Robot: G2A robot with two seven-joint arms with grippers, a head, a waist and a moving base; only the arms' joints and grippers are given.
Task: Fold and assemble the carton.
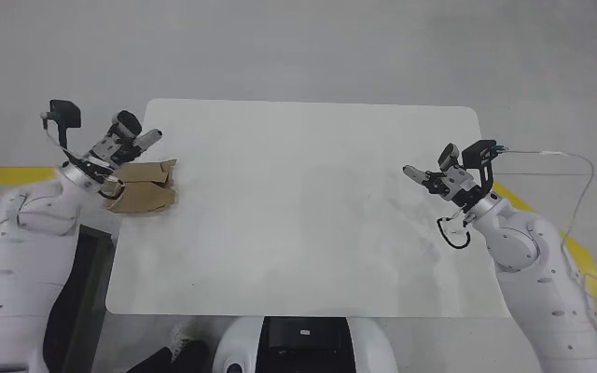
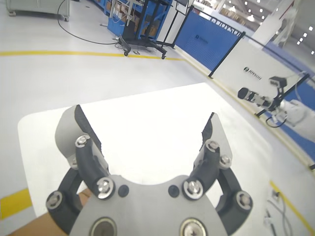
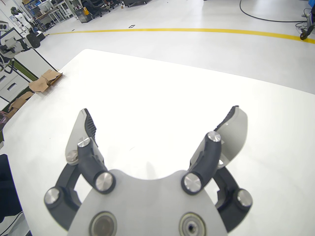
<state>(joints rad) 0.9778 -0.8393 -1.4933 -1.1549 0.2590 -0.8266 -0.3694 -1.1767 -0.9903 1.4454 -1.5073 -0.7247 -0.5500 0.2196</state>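
The carton [image 1: 142,186], a brown cardboard piece only partly folded with loose flaps standing up along one side, lies at the left edge of the white table [image 1: 308,242], close to the far left corner, and part of it seems to hang out past that edge. The left gripper [image 1: 149,138] sits over this same corner, its 2 fingers pointing out beyond the carton's far side. In the left wrist view the left gripper [image 2: 145,121] has its fingers spread wide with nothing between them, and a strip of the carton [image 2: 37,224] shows beneath its base; whether the arm touches the cardboard cannot be told. The right gripper [image 1: 422,174] is well apart from the carton, above the table's right side near the edge. In the right wrist view the right gripper [image 3: 160,116] is likewise spread wide and holds nothing, with bare tabletop under it, and the carton [image 3: 45,82] lies far across the table at the opposite edge. A yellow line [image 1: 19,174] runs along the floor beside the table.
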